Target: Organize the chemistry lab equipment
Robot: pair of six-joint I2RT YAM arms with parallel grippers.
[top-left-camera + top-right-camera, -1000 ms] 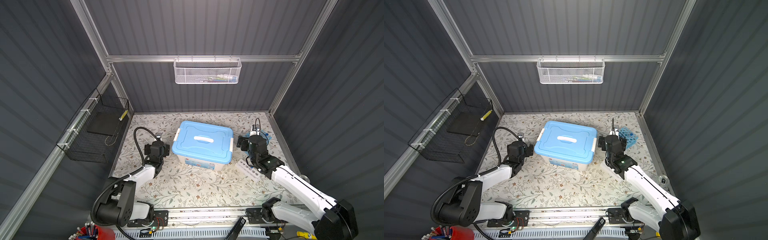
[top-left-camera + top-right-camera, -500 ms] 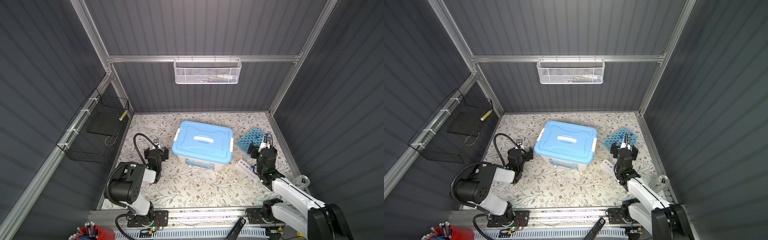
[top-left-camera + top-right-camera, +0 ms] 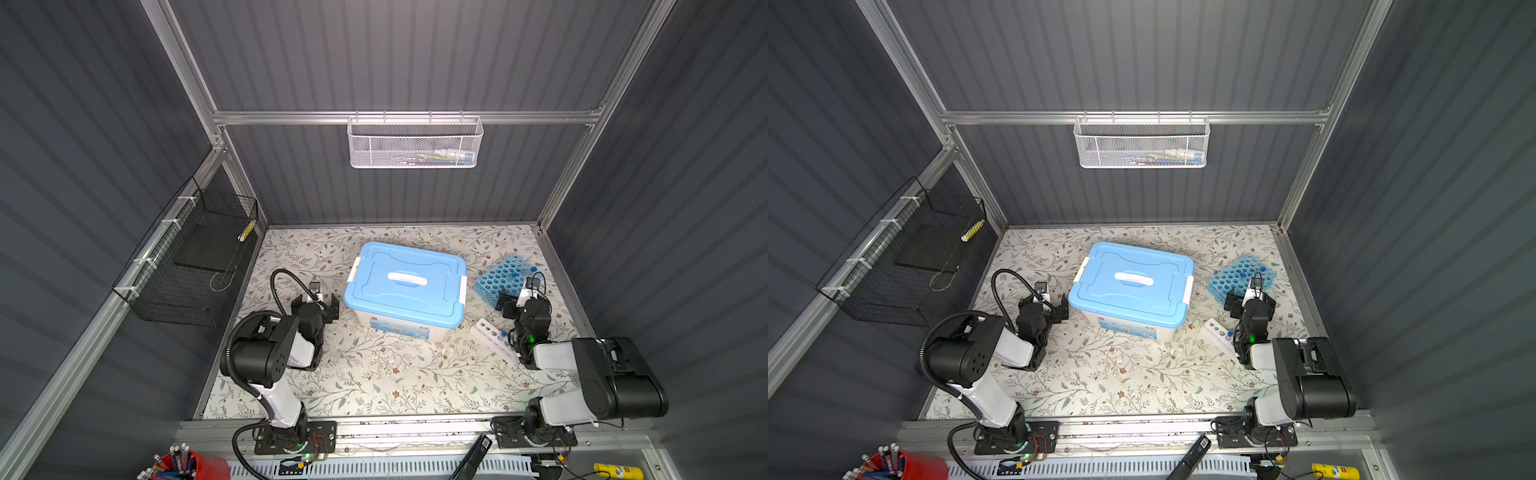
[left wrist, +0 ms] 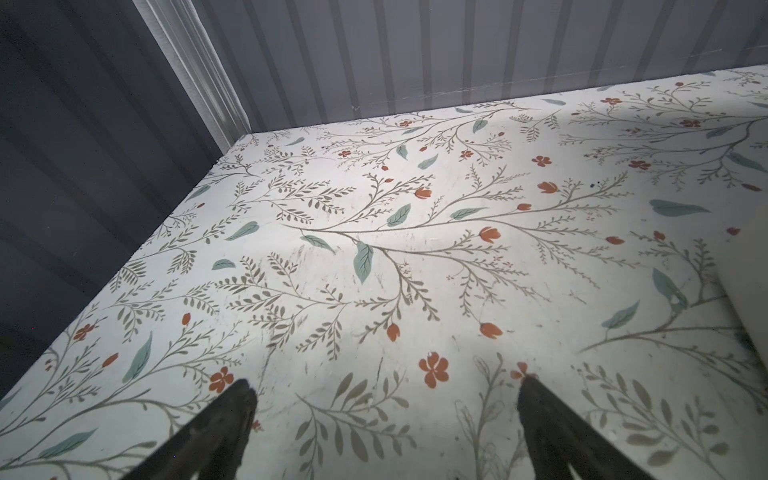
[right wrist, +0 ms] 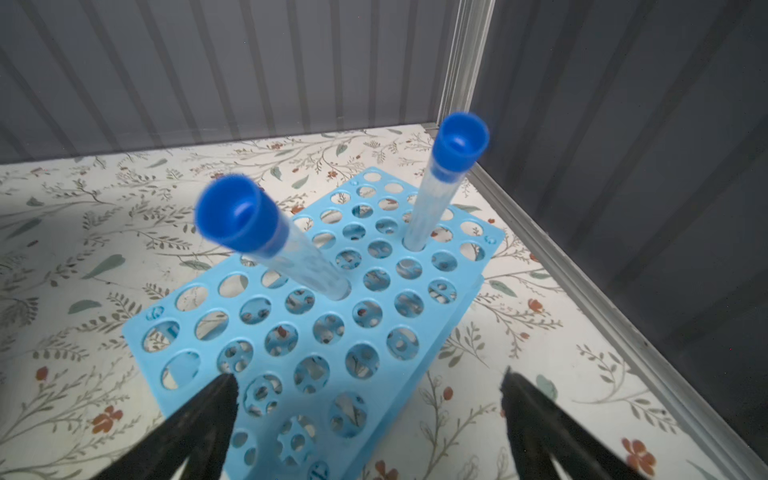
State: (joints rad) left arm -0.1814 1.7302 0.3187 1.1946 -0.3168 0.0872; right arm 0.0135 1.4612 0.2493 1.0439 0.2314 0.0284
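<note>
The blue many-holed rack (image 3: pixel 505 276) (image 3: pixel 1241 274) (image 5: pixel 332 316) stands on the floral mat at the right. Two clear blue-capped tubes, one leaning (image 5: pixel 266 241) and one nearly upright (image 5: pixel 440 183), stand in it. My right gripper (image 3: pixel 519 300) (image 3: pixel 1246 301) (image 5: pixel 368 380) hovers open over the rack's near corner, holding nothing. A small white one-row rack (image 3: pixel 492 337) (image 3: pixel 1216 332) lies just left of that arm, with a blue cap showing at it. My left gripper (image 3: pixel 316 302) (image 3: pixel 1044 307) (image 4: pixel 384 386) is open over bare mat beside the bin.
A big white bin with a light-blue lid (image 3: pixel 405 286) (image 3: pixel 1133 286) stands closed mid-table between the arms. There is a white mesh basket (image 3: pixel 415 143) on the back wall and a black wire basket (image 3: pixel 195 266) on the left wall. A red cup of pens (image 3: pixel 183 467) stands below the front rail.
Both arms have lowered their grippers. The right gripper has swung right, to the blue rack. Both grippers stayed open.
</note>
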